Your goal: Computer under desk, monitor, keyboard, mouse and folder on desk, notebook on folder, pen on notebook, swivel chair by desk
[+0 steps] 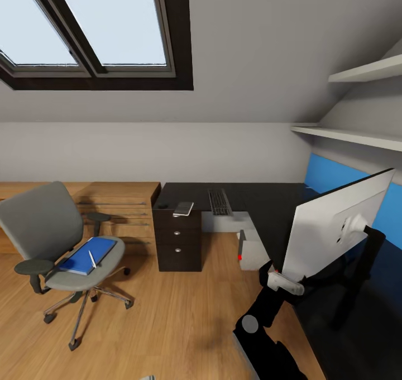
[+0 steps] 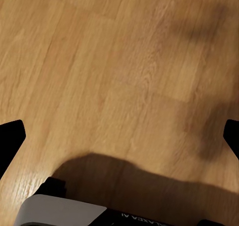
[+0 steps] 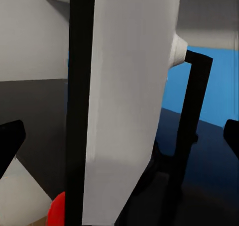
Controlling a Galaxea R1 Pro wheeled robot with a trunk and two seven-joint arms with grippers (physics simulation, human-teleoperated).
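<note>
Desk [image 1: 262,201]: glossy black top, dark drawer unit with silver knobs. Monitor [image 1: 329,224]: pale grey-white back, black edge and stand. Swivel chair [image 1: 42,224]: grey upholstery, black armrests. Folder [image 1: 84,257]: bright blue (white pen [image 1: 92,259] on it). Keyboard [image 1: 219,201]: black keys, silver-grey frame. Floor [image 1: 167,324]: warm wood grain. Wall panel [image 1: 329,173]: blue.

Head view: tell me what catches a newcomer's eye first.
The monitor, pale back toward the camera, stands on the black desk at right. At left, the grey swivel chair carries the bright-blue folder with a white pen on it. A skylight sits above.
</note>
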